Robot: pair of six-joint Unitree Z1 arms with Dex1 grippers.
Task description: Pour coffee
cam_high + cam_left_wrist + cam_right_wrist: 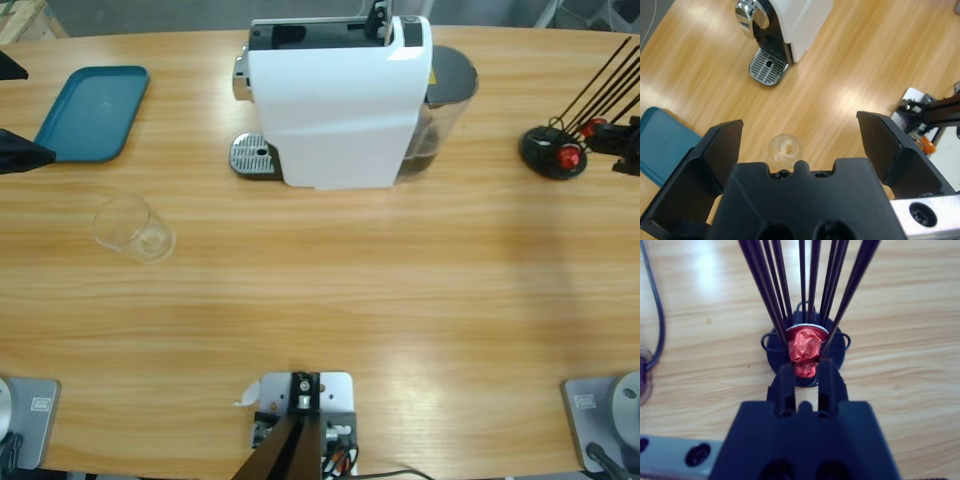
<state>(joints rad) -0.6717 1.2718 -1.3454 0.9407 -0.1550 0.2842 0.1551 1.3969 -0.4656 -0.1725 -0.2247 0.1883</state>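
Note:
No coffee shows in any view. An empty clear glass tumbler [132, 228] [785, 148] stands on the table left of the white coffee machine [340, 100] [790, 25]. My left gripper [30, 110] [800, 125] hangs at the table's left edge, open wide, with the tumbler in line ahead of it and apart from it. My right gripper [608, 135] [806, 372] is at the capsule holder [553, 152] [805, 352], its jaws shut on a small red capsule [806, 370]. Another red capsule [805, 346] sits in the holder just beyond.
A teal tray [92, 112] [660, 150] lies at the back left. The machine's metal drip grate [252, 156] [768, 66] faces left, and its smoky water tank [445, 100] sits on the right. The holder's black rods [600, 80] fan out above its base.

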